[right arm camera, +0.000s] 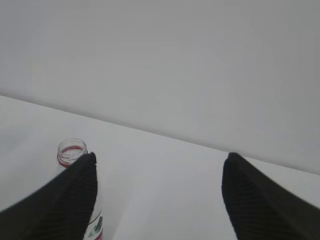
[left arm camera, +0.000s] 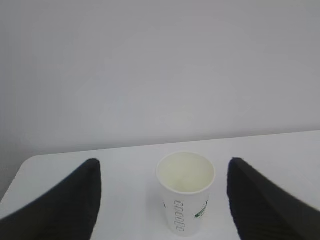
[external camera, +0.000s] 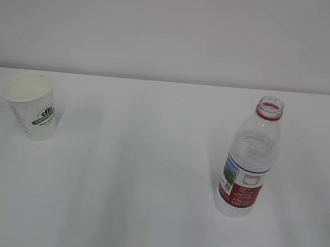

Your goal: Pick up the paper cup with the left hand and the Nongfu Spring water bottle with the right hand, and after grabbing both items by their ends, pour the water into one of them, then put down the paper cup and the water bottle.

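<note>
Both claws, left gripper (left arm camera: pixel 162 200) and right gripper (right arm camera: pixel 159 197), gape empty: paper cup (left arm camera: pixel 185 192) centred for grasping, water bottle (right arm camera: pixel 80 190) left of that cup-style centring.

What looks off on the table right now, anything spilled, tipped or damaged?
Nothing stands out. The paper cup and the water bottle both stand upright and apart on the white table. The bottle has no cap, and no spill shows.

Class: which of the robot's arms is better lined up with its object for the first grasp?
Left: the paper cup is centred in its open tool; the bottle sits off-centre behind one right finger.
</note>
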Controlling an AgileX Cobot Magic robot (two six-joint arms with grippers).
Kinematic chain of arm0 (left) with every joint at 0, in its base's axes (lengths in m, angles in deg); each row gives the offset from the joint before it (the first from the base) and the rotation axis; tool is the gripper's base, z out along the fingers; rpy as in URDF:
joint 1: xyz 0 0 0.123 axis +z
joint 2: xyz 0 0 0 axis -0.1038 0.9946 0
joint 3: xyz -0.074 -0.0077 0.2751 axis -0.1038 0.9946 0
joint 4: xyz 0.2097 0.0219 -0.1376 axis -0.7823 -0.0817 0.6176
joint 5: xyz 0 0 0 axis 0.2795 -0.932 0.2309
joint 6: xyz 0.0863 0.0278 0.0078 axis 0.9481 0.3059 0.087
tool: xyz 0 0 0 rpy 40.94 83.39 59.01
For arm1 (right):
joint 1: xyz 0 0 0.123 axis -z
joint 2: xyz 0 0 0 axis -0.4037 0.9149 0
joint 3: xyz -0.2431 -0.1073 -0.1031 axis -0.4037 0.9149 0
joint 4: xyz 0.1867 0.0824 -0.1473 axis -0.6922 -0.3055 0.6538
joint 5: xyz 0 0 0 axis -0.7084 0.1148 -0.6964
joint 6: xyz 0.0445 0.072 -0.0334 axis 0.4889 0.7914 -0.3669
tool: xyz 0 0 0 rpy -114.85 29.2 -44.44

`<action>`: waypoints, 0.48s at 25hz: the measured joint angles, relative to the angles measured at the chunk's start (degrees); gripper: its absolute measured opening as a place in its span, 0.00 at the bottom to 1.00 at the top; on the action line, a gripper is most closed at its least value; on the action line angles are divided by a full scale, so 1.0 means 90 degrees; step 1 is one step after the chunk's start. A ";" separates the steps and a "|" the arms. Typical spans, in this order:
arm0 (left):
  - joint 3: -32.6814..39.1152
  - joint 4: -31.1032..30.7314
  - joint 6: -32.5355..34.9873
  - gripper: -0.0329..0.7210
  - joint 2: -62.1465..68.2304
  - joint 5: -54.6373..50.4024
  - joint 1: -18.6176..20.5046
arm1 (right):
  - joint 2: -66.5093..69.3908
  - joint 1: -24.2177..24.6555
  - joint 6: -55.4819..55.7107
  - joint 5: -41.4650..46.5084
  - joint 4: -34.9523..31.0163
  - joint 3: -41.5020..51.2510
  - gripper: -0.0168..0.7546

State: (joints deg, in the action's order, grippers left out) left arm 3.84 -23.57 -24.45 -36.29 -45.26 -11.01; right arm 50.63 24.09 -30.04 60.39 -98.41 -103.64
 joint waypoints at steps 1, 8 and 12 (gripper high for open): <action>0.0000 0.0000 0.0000 0.81 0.0115 0.0082 0.0000 | 0.0043 0.0000 -0.0131 -0.0026 -0.0071 0.0029 0.78; 0.0000 -0.0004 0.0000 0.81 0.0710 0.0466 0.0000 | 0.0449 0.0000 -0.1069 -0.0378 -0.1116 0.0128 0.78; 0.0000 -0.0004 0.0000 0.81 0.0926 0.0609 0.0000 | 0.0717 0.0000 -0.1914 -0.0497 -0.1950 0.0128 0.78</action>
State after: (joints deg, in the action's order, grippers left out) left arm 3.84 -23.60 -24.45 -27.95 -39.78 -11.01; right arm 57.08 24.09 -47.27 55.92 -115.96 -102.49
